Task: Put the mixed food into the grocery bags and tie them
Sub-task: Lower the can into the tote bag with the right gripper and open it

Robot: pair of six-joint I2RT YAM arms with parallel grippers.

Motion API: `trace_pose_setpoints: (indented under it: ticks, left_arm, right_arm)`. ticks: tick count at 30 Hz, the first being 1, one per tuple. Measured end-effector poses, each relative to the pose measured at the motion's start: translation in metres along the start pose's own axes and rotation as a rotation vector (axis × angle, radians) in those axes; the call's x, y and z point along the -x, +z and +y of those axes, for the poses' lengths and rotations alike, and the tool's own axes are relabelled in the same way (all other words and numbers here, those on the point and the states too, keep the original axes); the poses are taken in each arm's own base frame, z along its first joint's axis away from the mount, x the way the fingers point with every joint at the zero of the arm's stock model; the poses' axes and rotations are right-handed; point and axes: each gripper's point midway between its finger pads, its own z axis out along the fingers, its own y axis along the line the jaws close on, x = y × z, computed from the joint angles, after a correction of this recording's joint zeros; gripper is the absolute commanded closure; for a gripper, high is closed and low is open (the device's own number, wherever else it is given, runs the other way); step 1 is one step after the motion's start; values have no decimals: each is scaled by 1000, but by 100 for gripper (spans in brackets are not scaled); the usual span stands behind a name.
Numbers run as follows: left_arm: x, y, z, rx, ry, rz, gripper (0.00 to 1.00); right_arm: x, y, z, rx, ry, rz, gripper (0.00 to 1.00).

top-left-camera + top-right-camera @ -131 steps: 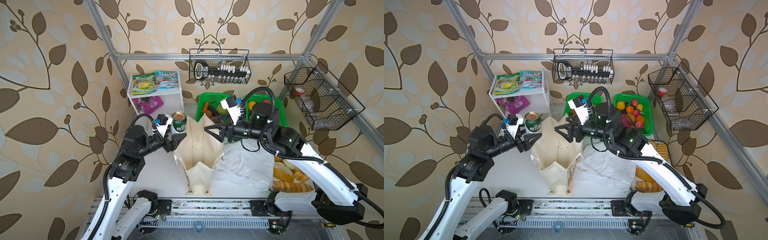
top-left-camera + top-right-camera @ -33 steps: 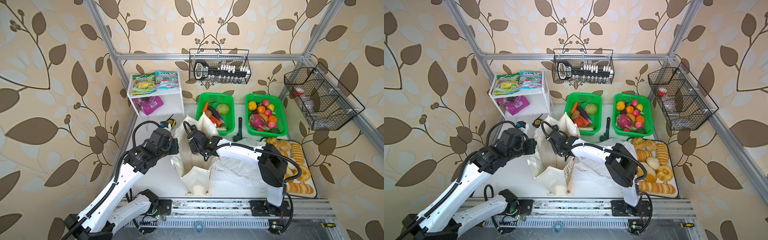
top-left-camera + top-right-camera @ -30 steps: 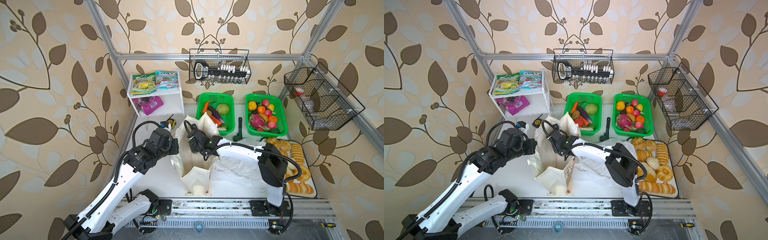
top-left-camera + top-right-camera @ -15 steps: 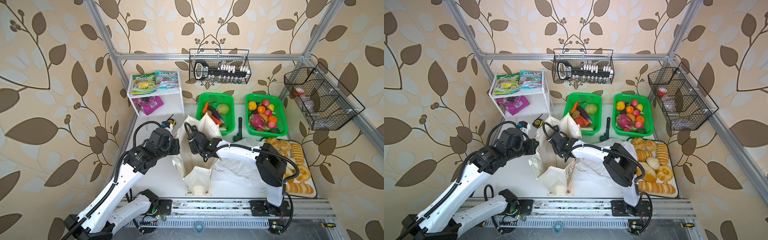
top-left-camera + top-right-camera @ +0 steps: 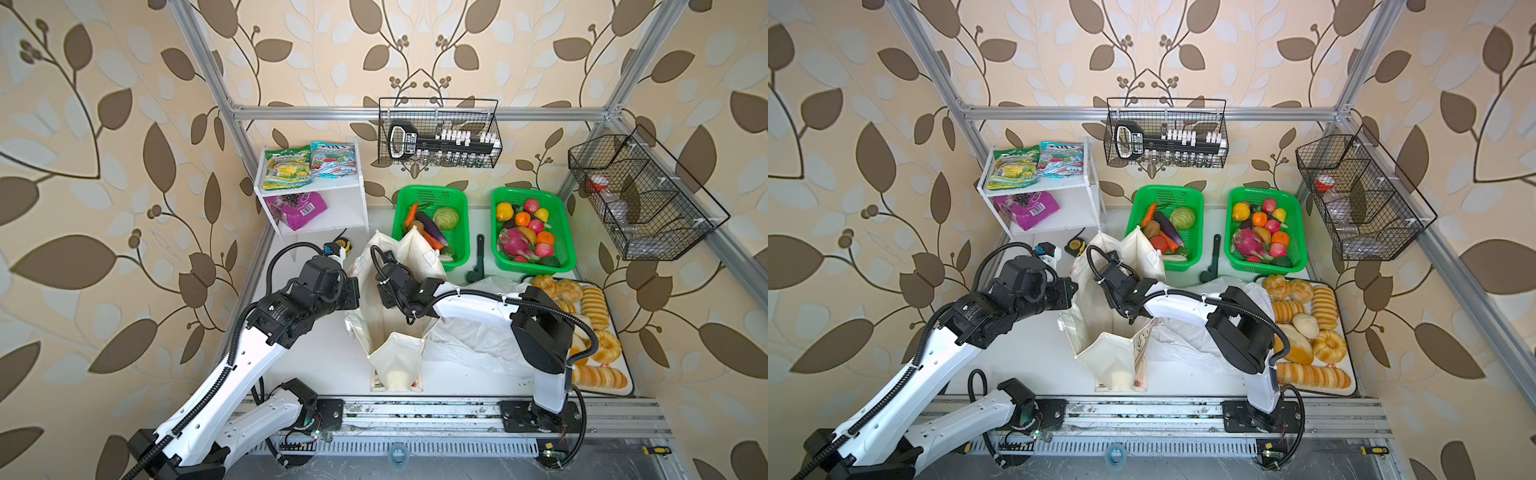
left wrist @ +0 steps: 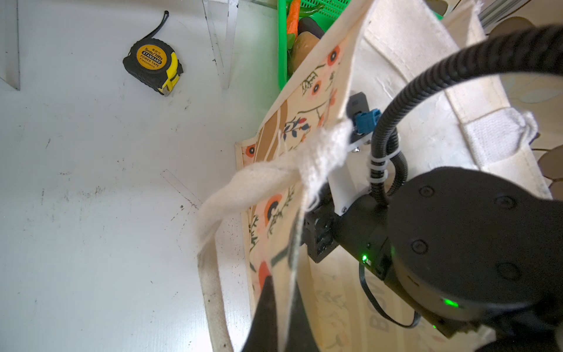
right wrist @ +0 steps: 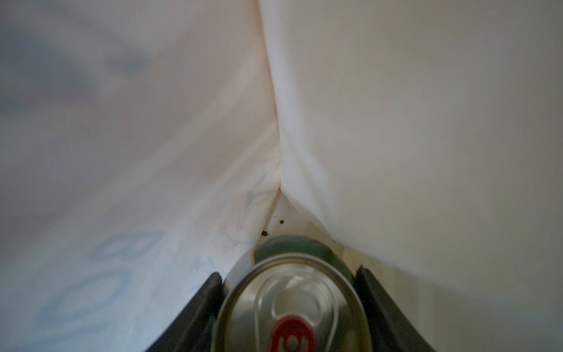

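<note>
Right wrist view: right tool [image 7: 288,275] grips green drink can [image 7: 292,307] by its sides, inside cream tote [image 7: 396,122]. Left wrist view: left tool [image 6: 283,304] pinched closed on tote rim. Tote stands open mid-bench [image 5: 324,361].

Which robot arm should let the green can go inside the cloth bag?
The right one. The right hand sits deep inside the cloth bag, shut around the green can. The left hand pinches the bag's edge, so it probably should stay there, holding it open.
</note>
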Motion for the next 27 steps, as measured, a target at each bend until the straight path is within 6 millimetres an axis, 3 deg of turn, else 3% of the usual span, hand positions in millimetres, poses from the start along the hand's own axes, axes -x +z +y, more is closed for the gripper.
trace_pose_setpoints:
  ticks: [4, 12, 21, 27]
  left_arm:
    - [0, 0, 0, -1, 0, 0, 100]
    - [0, 1, 0, 1, 0, 2, 100]
    - [0, 3, 0, 2, 1, 5, 100]
    - [0, 4, -1, 3, 1, 7, 100]
  right_arm:
    - [-1, -1, 0, 9, -10, 8, 36]
    - [2, -9, 1, 31, -31, 18, 24]
    - [44, -47, 8, 105, -1, -66, 20]
    - [61, -69, 10, 154, 10, -99, 19]
